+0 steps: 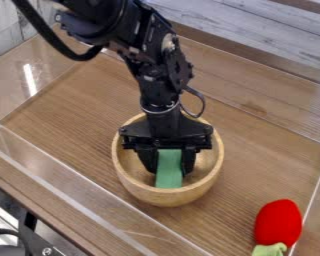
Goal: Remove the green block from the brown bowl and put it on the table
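- Camera view, single angle from over the near edge of the table (69, 120); I'm reading from the bottom of the frame upward.
- Lower left: a clear acrylic wall (83, 215) cuts diagonally across the corner, with glare along its top edge.
- Lower right: a red and green plush toy (276, 224) lies on the wood grain, well apart from the bowl.
- Centre, slightly below middle: the brown bowl (140, 186) sits upright on the tabletop.
- Inside it, the green block (168, 170) leans on end, its lower end toward the near wall and its upper end up between the fingers.
- My gripper (167, 148) points straight down into the bowl, fingers below the rim line. The jaws look drawn in against the block's two sides, so I read this as a grip on the block.
- The block is not lifted clear; its lower end is down inside the bowl.
- Above that, the black arm (136, 50) rises and bends toward the upper left.
- Far edge, upper right: a pale planked surface (276, 30) lies behind the rear acrylic wall.
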Action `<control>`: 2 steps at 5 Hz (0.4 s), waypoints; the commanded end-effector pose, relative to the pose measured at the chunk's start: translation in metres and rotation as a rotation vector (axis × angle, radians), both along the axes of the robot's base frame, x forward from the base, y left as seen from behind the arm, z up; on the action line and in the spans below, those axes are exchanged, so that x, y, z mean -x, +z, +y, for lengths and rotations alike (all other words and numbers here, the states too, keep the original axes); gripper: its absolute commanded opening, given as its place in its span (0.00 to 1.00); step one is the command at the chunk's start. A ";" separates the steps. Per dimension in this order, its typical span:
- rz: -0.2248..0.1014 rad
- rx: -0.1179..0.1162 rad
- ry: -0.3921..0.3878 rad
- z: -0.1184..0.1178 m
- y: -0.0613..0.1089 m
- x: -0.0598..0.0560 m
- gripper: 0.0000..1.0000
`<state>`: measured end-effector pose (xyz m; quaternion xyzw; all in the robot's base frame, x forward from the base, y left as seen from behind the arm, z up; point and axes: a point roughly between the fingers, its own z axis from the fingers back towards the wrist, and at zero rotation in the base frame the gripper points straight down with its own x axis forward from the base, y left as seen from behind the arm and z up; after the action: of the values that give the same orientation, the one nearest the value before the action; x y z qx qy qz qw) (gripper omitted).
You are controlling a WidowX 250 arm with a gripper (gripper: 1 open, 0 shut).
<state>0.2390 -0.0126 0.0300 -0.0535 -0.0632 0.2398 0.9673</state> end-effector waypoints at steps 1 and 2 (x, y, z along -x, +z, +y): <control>-0.051 -0.018 -0.015 -0.004 0.008 -0.003 0.00; -0.077 -0.030 -0.023 -0.008 0.013 -0.002 0.00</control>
<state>0.2355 -0.0191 0.0332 -0.0432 -0.0819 0.2281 0.9692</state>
